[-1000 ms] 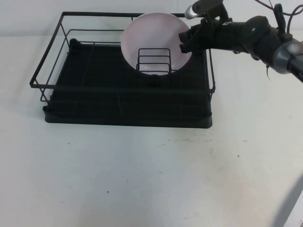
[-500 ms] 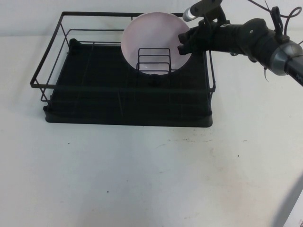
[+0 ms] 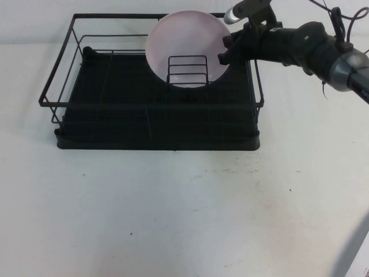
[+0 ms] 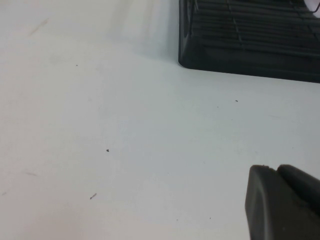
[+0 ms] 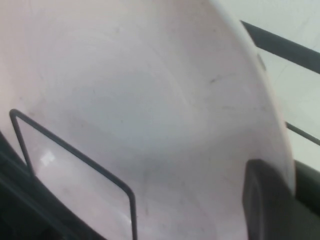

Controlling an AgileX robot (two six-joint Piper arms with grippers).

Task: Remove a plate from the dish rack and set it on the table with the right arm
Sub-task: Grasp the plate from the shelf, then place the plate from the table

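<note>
The white desk (image 3: 184,213) is specked with small dark flecks. The dish rack (image 3: 155,124) sits at its far side, the pink plate (image 3: 184,43) upright in the divider. The right gripper (image 3: 226,51) pinches the plate's right rim between its jaws. The left gripper (image 4: 282,202) hovers over bare desk; its jaws are shut.

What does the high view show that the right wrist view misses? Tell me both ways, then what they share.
Only the high view shows the whole dish rack, the table in front of it, and the right arm reaching in from the far right corner. The left end effector is not in it.

Only the right wrist view shows one finger of the right end effector pressed on the plate's rim.

Both show the plate standing behind the wire divider.
</note>
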